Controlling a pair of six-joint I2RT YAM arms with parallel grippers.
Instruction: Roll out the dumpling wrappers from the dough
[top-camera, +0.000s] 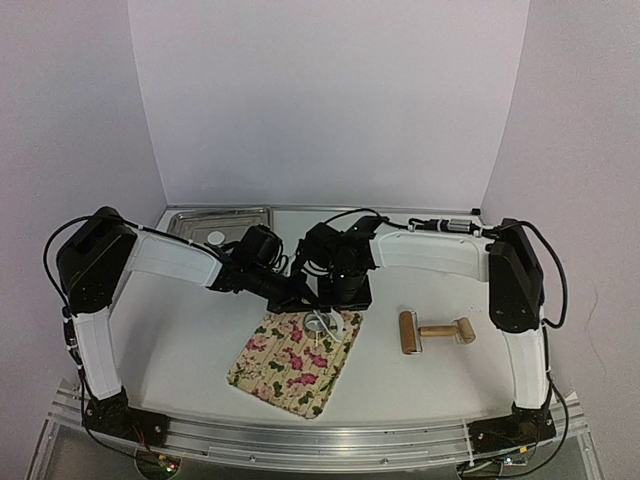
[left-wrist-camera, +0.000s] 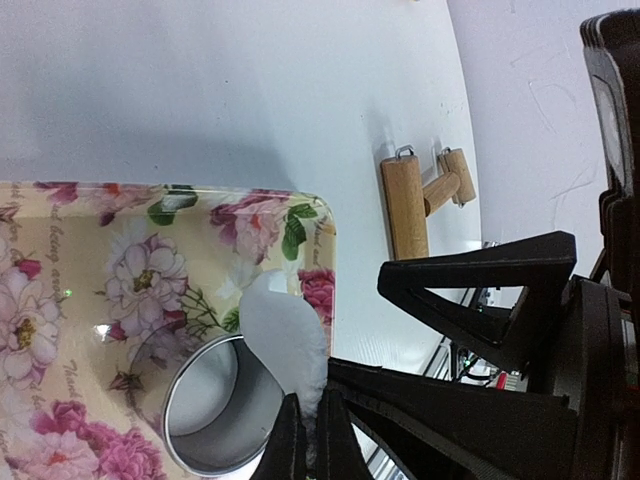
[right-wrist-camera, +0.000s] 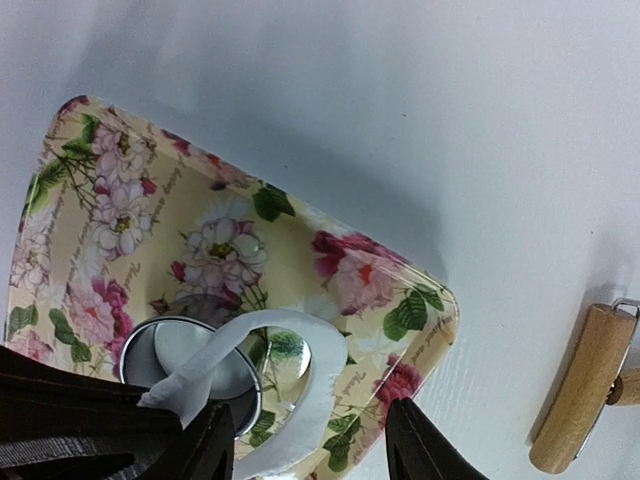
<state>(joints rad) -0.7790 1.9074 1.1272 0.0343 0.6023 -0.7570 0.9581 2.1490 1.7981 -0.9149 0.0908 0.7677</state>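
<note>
Nr the near edge, mid-table, I see the floral tray (top-camera: 285, 370) lying flat. On its far-right corner sits the ring cutter (top-camera: 322, 323), w/ what looks like a white wrapper (right-wrist-camera: 185, 350) inside it. My L gripper (left-wrist-camera: 305, 440) is right over that spot, jaws pinched tight on a dough strip (left-wrist-camera: 285, 330) that loops across the cutter's rim. R gripper (right-wrist-camera: 312, 450) hangs just beside it, jaws wide, gripping nothing. The rolling pin (top-camera: 435, 332) lies twd the right edge, apart from the tray. At the far-left corner is a metal tray (top-camera: 190, 220) w/ a 2nd wrapper (top-camera: 215, 238) in it.
</note>
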